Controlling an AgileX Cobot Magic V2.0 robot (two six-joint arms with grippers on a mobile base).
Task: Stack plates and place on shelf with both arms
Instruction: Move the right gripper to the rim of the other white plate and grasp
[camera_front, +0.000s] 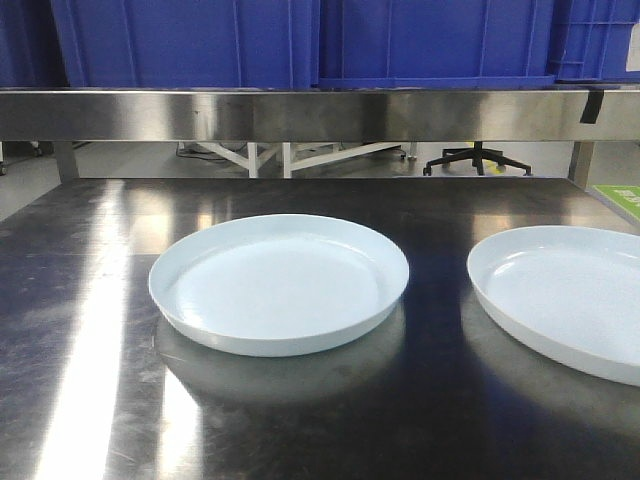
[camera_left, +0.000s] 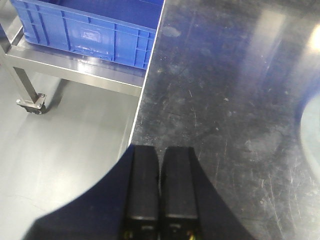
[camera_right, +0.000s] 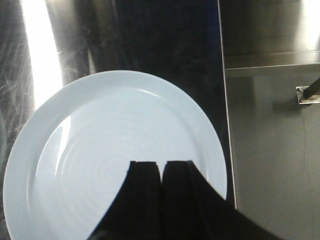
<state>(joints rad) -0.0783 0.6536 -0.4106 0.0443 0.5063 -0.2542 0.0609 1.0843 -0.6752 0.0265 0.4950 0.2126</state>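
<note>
Two pale bluish-white plates lie flat on the steel table. One plate sits at the table's centre; the other plate lies at the right, cut off by the frame edge. Neither arm shows in the front view. My right gripper is shut with nothing in it and hovers above the right plate, over its near half. My left gripper is shut and empty above the table's left edge; a sliver of the centre plate shows at the far right of the left wrist view.
A steel shelf rail runs across the back above the table, with blue crates behind it. Left of the table stands a wheeled steel rack holding a blue crate. The table's right edge drops to the floor.
</note>
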